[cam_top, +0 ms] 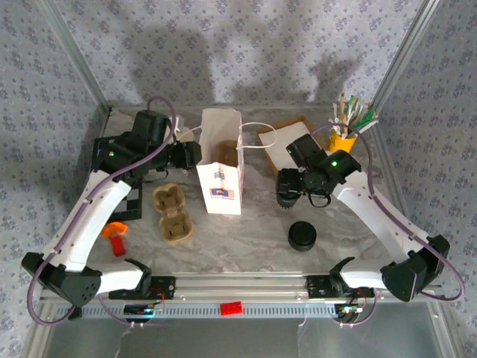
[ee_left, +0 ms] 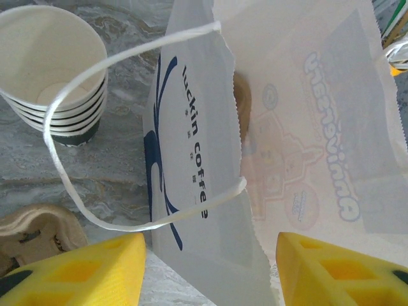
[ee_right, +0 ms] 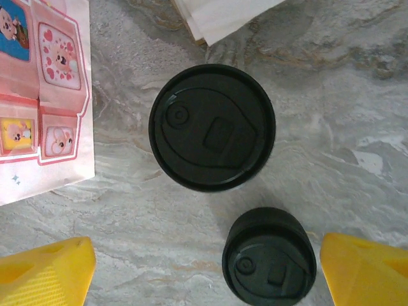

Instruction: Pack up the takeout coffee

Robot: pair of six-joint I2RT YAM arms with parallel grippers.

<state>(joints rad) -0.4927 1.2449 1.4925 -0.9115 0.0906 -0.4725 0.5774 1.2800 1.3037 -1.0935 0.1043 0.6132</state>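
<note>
The takeout coffee [ee_right: 211, 127] appears from straight above in the right wrist view as a round black lid with a sip hole and a moulded tab. Its cup wall is hidden beneath, and the grey-veined marble worktop [ee_right: 344, 115] shows all round it. The right gripper [ee_right: 205, 271] hangs above, its yellow fingers spread wide, and a stack of black lids [ee_right: 269, 264] sits just beside the coffee. The top camera places this group to the right of an upright white paper bag [cam_top: 222, 160], with pulp trays [cam_top: 171, 212] on the bag's left. Patterned grey-blue wallpaper [cam_top: 238, 45] and a metal frame [cam_top: 74, 58] stand behind. The left wrist view adds the left gripper [ee_left: 210, 274], set wide astride the bag's edge, and a stack of lidless cups [ee_left: 54, 70].
</note>
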